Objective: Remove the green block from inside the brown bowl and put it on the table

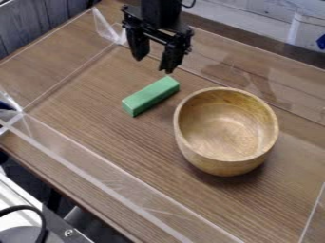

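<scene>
Dark cables (15, 220) lie at the lower-left corner

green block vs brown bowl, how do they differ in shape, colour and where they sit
The green block is a flat, straight-edged bar; the brown bowl is round and hollow. The block is bright green, the bowl light wood. The block is smaller and lies left of the bowl, apart from it. Both rest on the table.

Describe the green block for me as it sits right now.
The green block is a bright green, matte rectangular bar lying flat on the wooden table, angled diagonally. It sits just left of the brown bowl, outside it and not touching. The open gripper hangs above and behind it, without contact.
</scene>
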You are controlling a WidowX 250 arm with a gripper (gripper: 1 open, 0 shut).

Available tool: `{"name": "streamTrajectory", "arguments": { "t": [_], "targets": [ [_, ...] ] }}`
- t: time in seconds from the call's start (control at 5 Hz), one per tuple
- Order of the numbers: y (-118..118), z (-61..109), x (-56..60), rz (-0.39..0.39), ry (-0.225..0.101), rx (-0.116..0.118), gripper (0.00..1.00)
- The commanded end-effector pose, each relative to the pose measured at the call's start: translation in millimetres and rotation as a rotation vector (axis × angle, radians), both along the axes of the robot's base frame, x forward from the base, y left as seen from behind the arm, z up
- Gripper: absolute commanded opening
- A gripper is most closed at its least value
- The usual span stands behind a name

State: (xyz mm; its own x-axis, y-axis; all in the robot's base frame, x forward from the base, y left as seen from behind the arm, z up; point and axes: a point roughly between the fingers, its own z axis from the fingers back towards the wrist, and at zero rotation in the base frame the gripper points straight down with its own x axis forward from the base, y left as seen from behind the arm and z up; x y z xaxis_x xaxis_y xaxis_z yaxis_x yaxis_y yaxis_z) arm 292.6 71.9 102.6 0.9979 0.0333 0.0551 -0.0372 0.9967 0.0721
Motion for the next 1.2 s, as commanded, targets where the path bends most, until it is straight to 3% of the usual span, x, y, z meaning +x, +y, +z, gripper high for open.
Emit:
{"name": "streamTrajectory", "arguments": {
  "t": [0.0, 0.4, 0.8, 1.0],
  "targets": [
    [-1, 26.1, -3.2, -0.043, -0.118, 0.056, 1.0],
    [-1, 19.1, -6.5, -0.101, -0.17, 0.117, 1.0],
    [-3, 40.7, 2.0, -0.061, -0.175, 0.048, 1.0],
    [1, 28.9, -10.7, -0.063, -0.106, 0.008, 1.0]
  ]
}}
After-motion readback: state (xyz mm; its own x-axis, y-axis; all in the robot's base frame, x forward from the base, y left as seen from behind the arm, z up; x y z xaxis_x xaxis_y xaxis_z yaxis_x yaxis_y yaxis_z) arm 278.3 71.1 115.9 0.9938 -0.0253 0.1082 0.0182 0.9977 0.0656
